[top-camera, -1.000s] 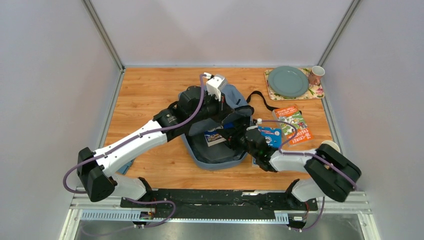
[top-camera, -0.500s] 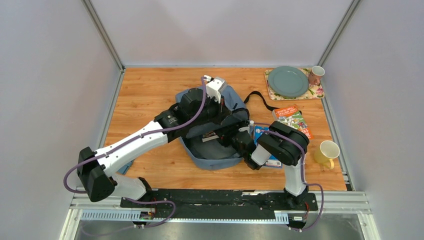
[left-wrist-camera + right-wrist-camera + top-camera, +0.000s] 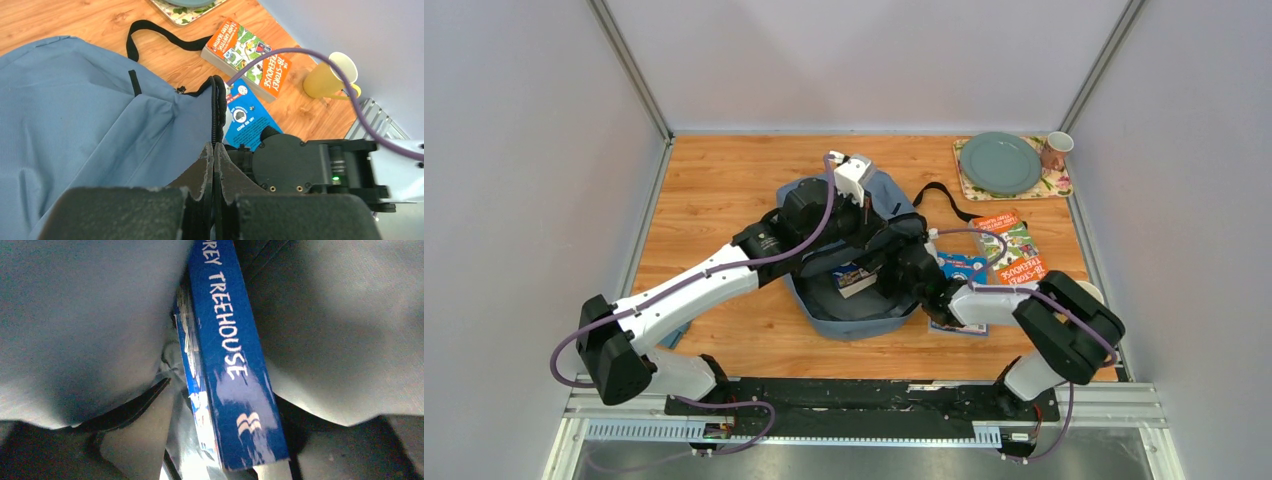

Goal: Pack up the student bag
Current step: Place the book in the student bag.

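Note:
The grey-blue student bag (image 3: 854,310) lies open in the middle of the table. My left gripper (image 3: 870,214) is shut on the dark zip edge (image 3: 215,107) of the bag's mouth and holds it up. My right gripper (image 3: 896,272) reaches into the opening. Inside the bag, a blue book (image 3: 225,355) with "TREEHOUSE" on its spine stands between the fingers of my right gripper (image 3: 202,462). The jaws stand wider than the book, and the left finger (image 3: 132,442) is apart from its cover. That book shows in the top view as a blue cover with a pale edge (image 3: 855,278).
An orange book (image 3: 1012,250) and a blue booklet (image 3: 962,268) lie right of the bag. A yellow mug (image 3: 332,77) stands near the right edge, behind my right arm. At the back right are a green plate (image 3: 1001,163) on a floral mat and a small cup (image 3: 1055,150).
My right arm's elbow rose, then swung back down to the right, with the gripper staying in the bag. Its jaws have spread apart around the blue book. The left gripper has not moved.

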